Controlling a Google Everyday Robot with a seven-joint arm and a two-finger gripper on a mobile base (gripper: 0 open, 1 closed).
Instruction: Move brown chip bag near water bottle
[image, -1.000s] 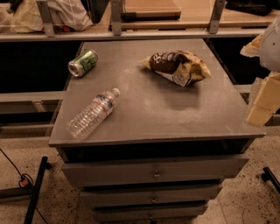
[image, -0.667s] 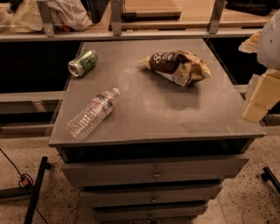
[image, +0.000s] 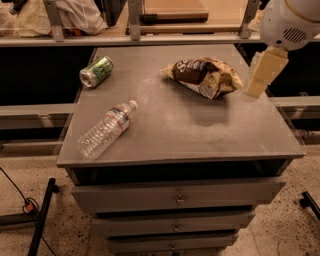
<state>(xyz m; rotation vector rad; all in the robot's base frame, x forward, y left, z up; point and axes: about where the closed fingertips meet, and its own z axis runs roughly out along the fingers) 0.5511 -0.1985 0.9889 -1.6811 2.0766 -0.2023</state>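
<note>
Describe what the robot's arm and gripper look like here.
The arm's end is a rounded, glossy white housing with a small slotted grille. Below it the gripper, at the upper right beside the crinkled dark-brown chip bag with tan ends, is a pale cream, blocky, flat-sided piece. No cables or markings show.

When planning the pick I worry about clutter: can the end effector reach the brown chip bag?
Probably yes: the end effector hovers close beside the brown chip bag, with nothing between them.
</note>
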